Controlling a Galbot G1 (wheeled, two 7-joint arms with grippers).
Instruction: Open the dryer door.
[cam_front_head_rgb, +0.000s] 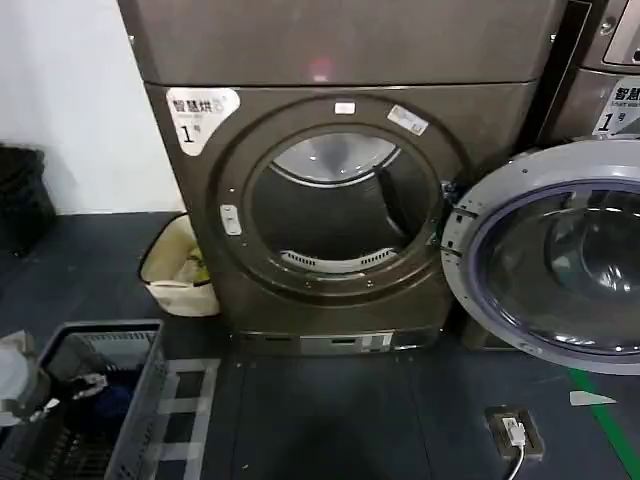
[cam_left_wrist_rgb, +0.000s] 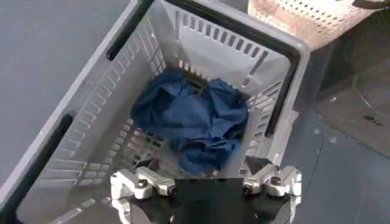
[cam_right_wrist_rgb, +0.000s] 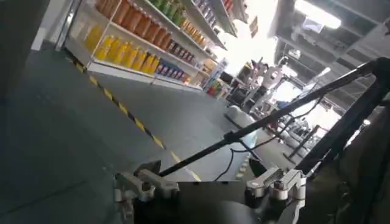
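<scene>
The dryer door (cam_front_head_rgb: 560, 255) stands swung wide to the right of the round drum mouth (cam_front_head_rgb: 335, 205), its pale grey plastic ring framing dark domed glass. The left hand (cam_left_wrist_rgb: 206, 182) hovers, fingers spread and empty, above a slotted grey plastic basket (cam_left_wrist_rgb: 91, 115) holding crumpled blue cloth (cam_left_wrist_rgb: 192, 119). The right hand (cam_right_wrist_rgb: 210, 185) is open too, facing away toward shelving

- One dryer door (cam_front_head_rgb: 560, 260), swung open.
- Two machines: the open dryer (cam_front_head_rgb: 340, 190) and a second machine (cam_front_head_rgb: 610, 90).
- One grey basket (cam_left_wrist_rgb: 201, 42).
- One blue cloth (cam_left_wrist_rgb: 195, 119).
- One cream bag (cam_front_head_rgb: 180, 270).
</scene>
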